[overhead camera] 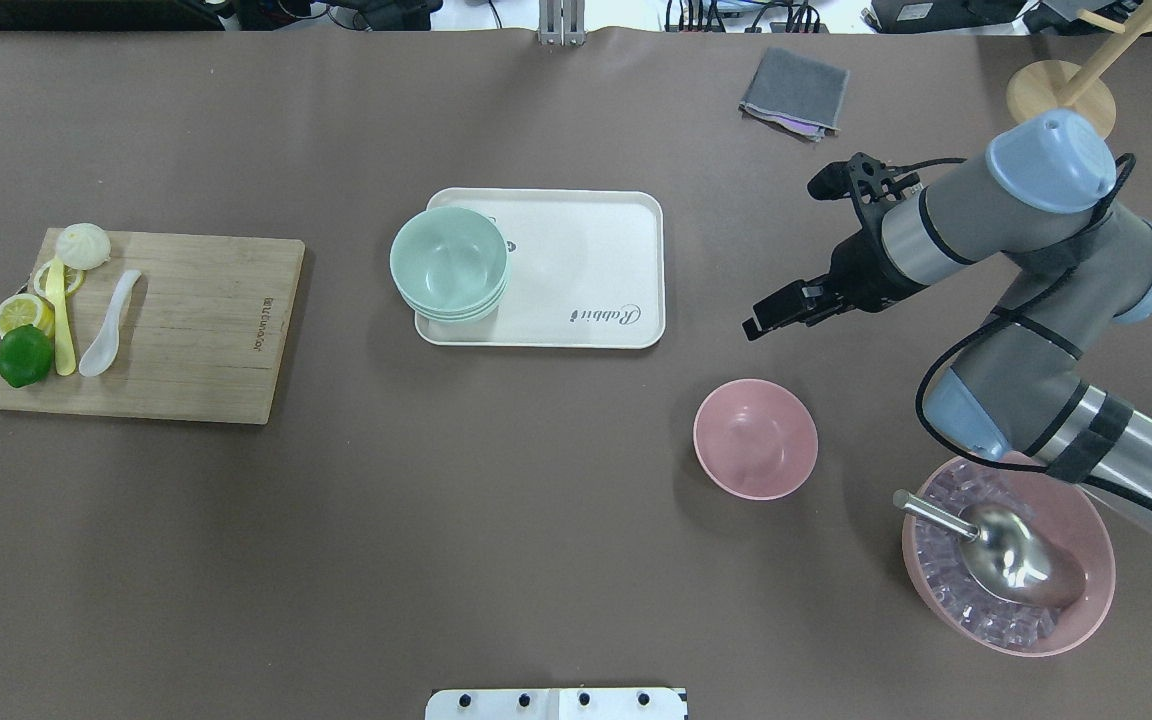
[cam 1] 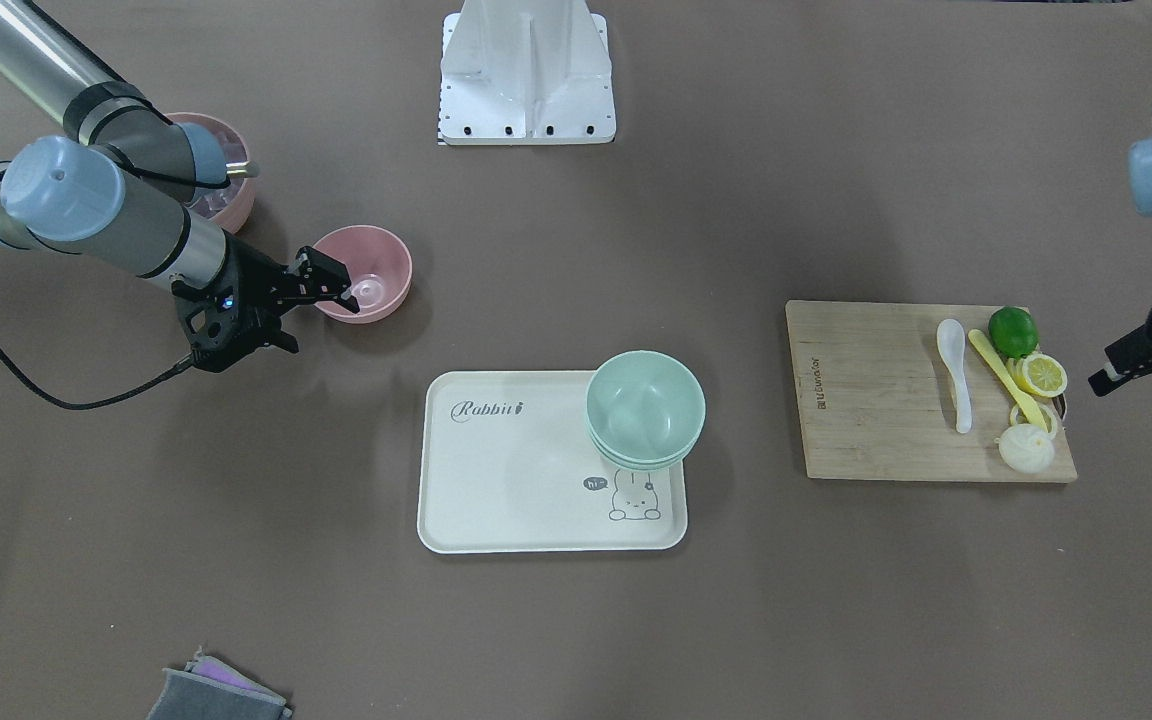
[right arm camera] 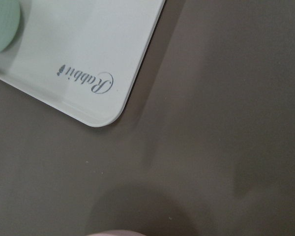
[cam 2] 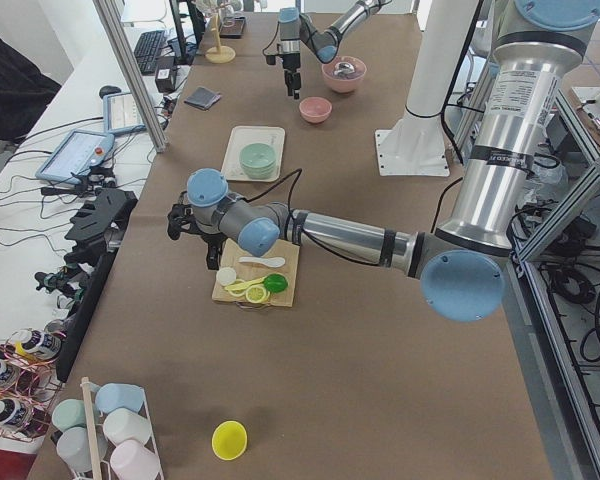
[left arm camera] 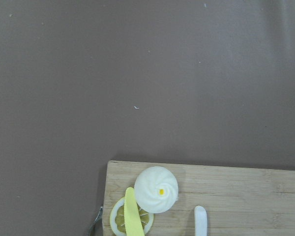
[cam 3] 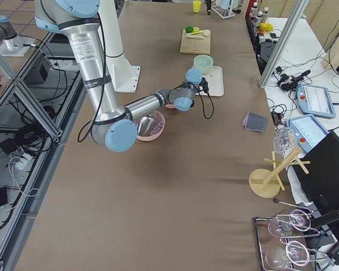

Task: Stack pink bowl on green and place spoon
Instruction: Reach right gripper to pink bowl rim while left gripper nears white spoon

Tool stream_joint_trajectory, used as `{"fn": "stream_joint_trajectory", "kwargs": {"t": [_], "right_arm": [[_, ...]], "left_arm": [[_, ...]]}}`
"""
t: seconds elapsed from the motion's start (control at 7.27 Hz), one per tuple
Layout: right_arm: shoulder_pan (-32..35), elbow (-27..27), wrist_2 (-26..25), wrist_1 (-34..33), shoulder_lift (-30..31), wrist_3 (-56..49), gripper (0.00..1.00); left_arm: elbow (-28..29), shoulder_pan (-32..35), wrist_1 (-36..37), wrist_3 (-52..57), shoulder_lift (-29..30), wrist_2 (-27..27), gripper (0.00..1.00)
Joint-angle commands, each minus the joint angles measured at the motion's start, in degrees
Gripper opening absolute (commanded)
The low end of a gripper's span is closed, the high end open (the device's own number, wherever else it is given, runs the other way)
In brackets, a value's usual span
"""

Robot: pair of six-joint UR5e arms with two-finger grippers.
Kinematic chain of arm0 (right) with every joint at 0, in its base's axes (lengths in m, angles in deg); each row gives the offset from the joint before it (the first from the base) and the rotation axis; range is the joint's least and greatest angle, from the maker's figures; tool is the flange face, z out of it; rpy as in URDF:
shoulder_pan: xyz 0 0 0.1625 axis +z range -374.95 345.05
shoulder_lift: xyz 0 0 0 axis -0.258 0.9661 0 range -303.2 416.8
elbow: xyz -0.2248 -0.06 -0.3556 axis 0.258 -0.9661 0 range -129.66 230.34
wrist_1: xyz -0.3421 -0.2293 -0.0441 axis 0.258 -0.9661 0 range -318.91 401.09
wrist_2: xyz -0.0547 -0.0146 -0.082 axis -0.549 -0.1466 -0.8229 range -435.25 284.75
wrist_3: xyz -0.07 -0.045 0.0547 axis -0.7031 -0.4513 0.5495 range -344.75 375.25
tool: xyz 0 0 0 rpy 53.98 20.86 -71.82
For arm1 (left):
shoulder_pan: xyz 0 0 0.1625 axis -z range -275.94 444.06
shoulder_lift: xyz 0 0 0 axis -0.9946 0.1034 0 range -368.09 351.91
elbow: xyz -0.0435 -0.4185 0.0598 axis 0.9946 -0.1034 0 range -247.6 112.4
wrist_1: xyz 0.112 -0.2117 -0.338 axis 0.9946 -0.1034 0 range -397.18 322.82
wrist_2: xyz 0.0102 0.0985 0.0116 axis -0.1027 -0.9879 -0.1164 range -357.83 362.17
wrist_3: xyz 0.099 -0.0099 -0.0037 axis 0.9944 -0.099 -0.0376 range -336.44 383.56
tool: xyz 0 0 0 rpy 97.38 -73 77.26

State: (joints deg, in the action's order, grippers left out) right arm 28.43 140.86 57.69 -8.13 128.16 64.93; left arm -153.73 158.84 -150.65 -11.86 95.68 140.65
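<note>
The small pink bowl (overhead camera: pixel 755 438) stands upright and empty on the table, right of the tray; it also shows in the front view (cam 1: pixel 383 262). The stack of mint-green bowls (overhead camera: pixel 449 262) sits on a corner of the white tray (overhead camera: pixel 586 250). The white spoon (overhead camera: pixel 108 330) lies on the wooden cutting board (overhead camera: pixel 206 330). My right gripper (overhead camera: pixel 766 318) hovers close by the rim of the small pink bowl, looks open and holds nothing. My left gripper (cam 1: pixel 1101 380) is beside the board's outer end, cut off by the frame edge; it is open.
A larger pink bowl (overhead camera: pixel 1096 560) with ice cubes and a metal scoop (overhead camera: pixel 1006 555) stands under my right arm. A lime (overhead camera: pixel 24 355), lemon slices, a bun (overhead camera: pixel 83 245) and a yellow utensil (overhead camera: pixel 61 320) share the board. A grey cloth (overhead camera: pixel 794 92) lies at the far side.
</note>
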Motion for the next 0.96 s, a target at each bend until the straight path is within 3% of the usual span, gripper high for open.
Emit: {"fn": "stream_joint_trajectory", "kwargs": {"t": [0.0,0.14,0.41,0.69,0.83], "right_arm": [[-1.9,-0.17,-1.02,-0.17,0.89,0.34,0.45],[-1.9,-0.09,-0.84,-0.17,1.5,0.25,0.26],[-1.72,0.79,-0.49,0.09,2.99,0.25,0.08],[-1.72,2.63,-0.57,0.09,4.48,0.25,0.06],[-1.72,2.9,-0.58,0.09,4.76,0.34,0.0]], "left_arm": [[0.26,-0.94,0.1,-1.93,1.09,0.04,0.97],[0.26,-0.95,0.1,-1.93,1.09,0.12,0.97],[0.35,-1.03,-0.08,-1.93,1.17,0.12,0.97],[0.35,-1.21,-0.17,-1.93,1.17,0.13,0.97],[0.43,-1.21,-0.25,-1.93,1.17,0.13,0.97]]}}
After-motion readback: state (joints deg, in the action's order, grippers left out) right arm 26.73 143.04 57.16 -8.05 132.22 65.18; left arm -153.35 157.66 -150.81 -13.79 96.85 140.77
